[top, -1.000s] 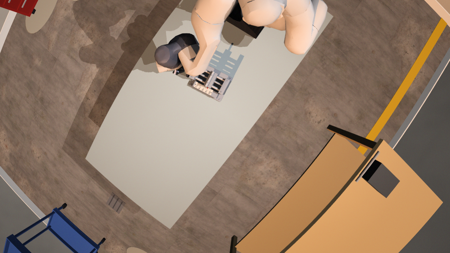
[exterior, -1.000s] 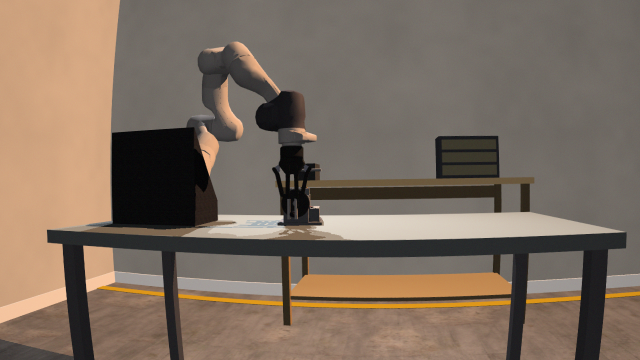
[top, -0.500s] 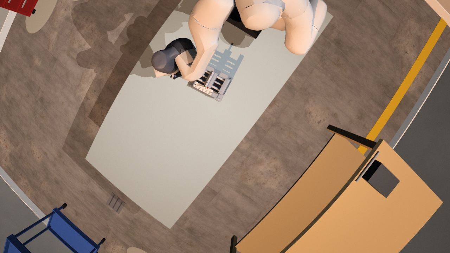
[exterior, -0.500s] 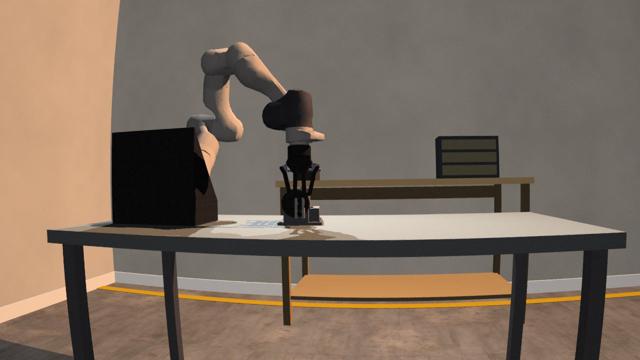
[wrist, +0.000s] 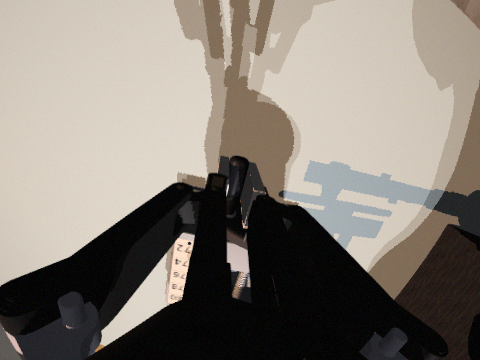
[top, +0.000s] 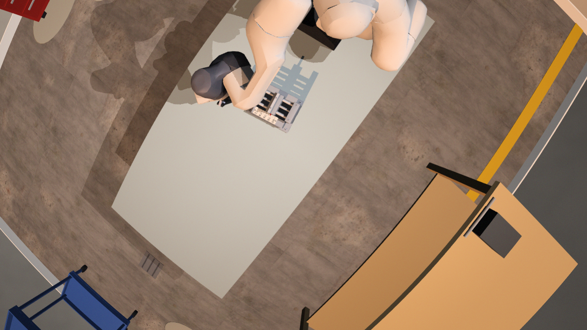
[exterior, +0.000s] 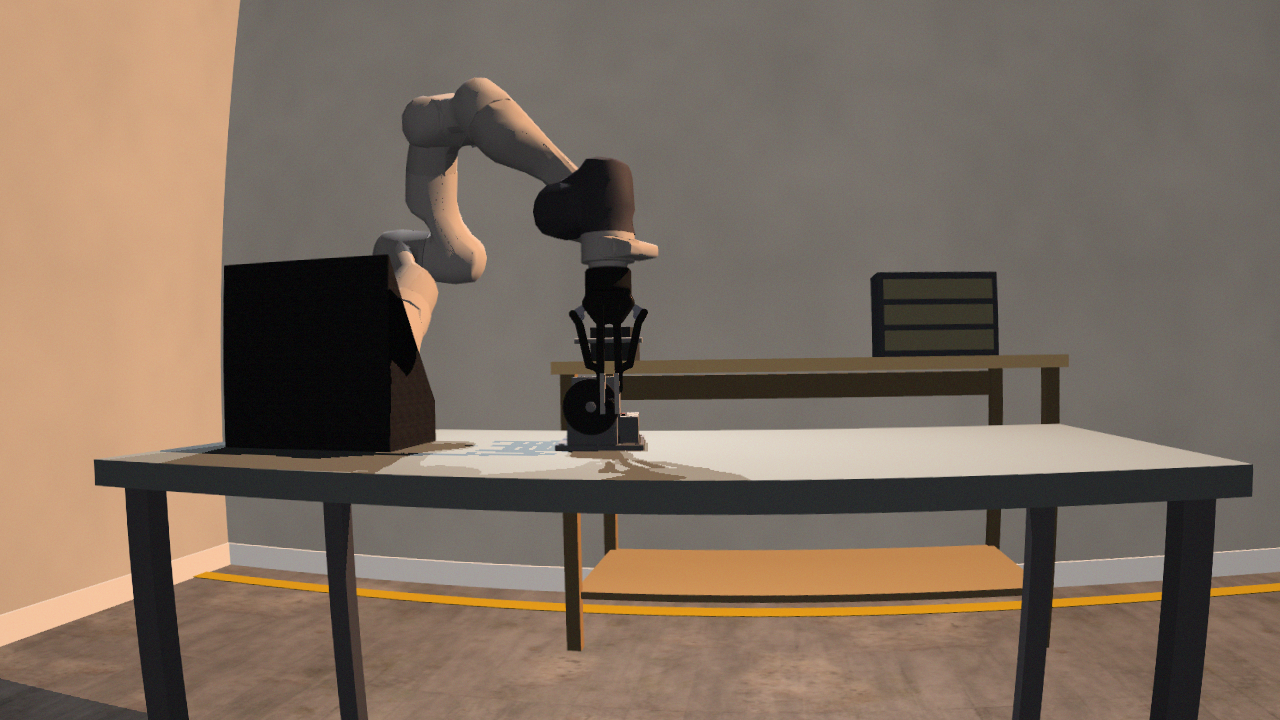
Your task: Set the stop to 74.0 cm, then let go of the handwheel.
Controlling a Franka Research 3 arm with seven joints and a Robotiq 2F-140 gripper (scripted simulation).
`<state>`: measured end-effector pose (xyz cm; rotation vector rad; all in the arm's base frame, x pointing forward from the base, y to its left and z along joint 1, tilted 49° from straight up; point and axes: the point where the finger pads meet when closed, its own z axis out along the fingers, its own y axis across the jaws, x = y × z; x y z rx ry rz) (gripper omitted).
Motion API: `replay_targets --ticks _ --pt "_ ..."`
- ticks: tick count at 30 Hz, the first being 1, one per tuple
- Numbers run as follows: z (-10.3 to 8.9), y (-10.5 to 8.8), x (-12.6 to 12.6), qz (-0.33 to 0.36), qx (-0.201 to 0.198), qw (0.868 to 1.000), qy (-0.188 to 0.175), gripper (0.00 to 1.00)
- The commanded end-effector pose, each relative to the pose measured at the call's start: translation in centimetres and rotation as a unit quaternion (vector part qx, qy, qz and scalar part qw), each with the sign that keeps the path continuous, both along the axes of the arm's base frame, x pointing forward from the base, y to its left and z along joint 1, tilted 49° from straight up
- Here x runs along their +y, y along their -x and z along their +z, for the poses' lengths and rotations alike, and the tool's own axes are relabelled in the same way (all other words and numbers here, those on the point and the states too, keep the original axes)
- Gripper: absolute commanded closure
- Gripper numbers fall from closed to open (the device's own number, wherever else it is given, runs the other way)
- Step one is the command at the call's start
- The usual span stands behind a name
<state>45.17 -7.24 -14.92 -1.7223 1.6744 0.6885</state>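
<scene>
The stop device (top: 292, 111) (exterior: 586, 438) stands on the pale table. Its grey crossbar stop (top: 277, 102) sits between the end blocks. A red pointer (top: 269, 114) is near the middle of the cream scale (top: 262, 115) (wrist: 178, 275). The wrist view shows 72 to 80 on the scale, but the pointer is hidden there and I cannot read its exact value. The black handwheel (exterior: 577, 416) is on the device's side. My gripper (top: 222, 102) (exterior: 610, 402) (wrist: 234, 173) points down and is shut on the handwheel's black handle (wrist: 238, 170), which stands between the fingertips.
A large black box (exterior: 308, 358) stands on the table (top: 184, 184) (exterior: 895, 456), left of the device in the exterior view. A wooden bench (top: 451, 266) (exterior: 805, 364) is beyond the table. A blue cart (top: 92, 301) and a red cabinet (top: 20, 10) are on the floor.
</scene>
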Motion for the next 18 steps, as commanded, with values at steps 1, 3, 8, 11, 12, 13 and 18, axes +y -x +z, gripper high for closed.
replay_targets --ticks 1,3,8,11,12,13,18 --pt "0.7 0.5 -0.9 0.001 0.002 1.000 -0.002 0.96" --pt "0.9 0.9 -1.1 0.001 0.002 1.000 -0.002 0.96" --pt "1.3 1.8 -1.7 0.001 0.002 1.000 -0.002 0.96" --pt "1.4 2.4 -1.9 0.001 0.002 1.000 -0.002 0.96" --pt "1.5 2.6 -1.9 0.001 0.002 1.000 -0.002 0.96" --pt "1.5 2.6 -1.9 0.001 0.002 1.000 -0.002 0.96" --pt "1.5 3.4 -2.0 0.001 0.002 1.000 -0.002 0.96"
